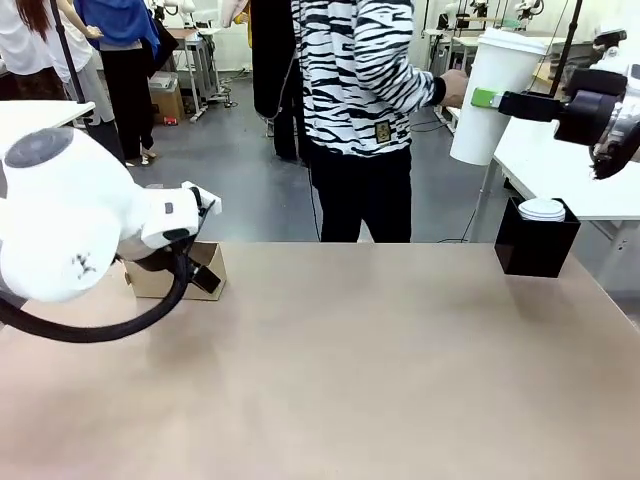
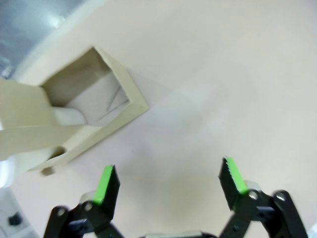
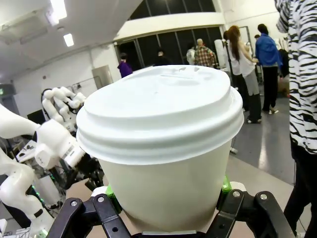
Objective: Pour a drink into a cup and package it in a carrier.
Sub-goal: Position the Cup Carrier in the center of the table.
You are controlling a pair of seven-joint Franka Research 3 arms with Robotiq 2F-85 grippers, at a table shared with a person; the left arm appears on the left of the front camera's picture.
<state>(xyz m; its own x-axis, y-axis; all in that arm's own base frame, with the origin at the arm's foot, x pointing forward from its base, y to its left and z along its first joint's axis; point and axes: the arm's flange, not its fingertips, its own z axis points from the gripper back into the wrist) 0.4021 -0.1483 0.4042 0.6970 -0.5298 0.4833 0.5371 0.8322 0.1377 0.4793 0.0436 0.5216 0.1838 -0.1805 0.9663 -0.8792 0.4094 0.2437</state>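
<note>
In the front view, the cup (image 1: 497, 95), white and lidded, is held in the air above the far right corner of the table (image 1: 350, 370). It is pinched by the right fingers (image 1: 485, 98). One green pad is seen on its near side, and the other finger is hidden behind the cup. A person's hand (image 1: 455, 88) is seen at the cup's left side; whether it touches the cup cannot be told. A small badge (image 1: 383, 132) on the person's striped top carries print too small to be read. At the far right corner a black box (image 1: 535, 250) is set, with white lids (image 1: 542, 209) on top. The carrier (image 1: 205, 270) is placed near the far left corner, largely covered by the left arm (image 1: 70, 230).

In the left wrist view, the left fingers (image 2: 106, 184) are spread wide over bare table. The carrier (image 2: 94, 99) is seen beyond them, blurred and cut off at the picture's left edge.

In the right wrist view, the cup (image 3: 163, 188) is clamped between the right fingers (image 3: 226, 186). Raised marks on its lid (image 3: 158, 114) are too faint to be read. The cup's base is cut off at the bottom edge.
</note>
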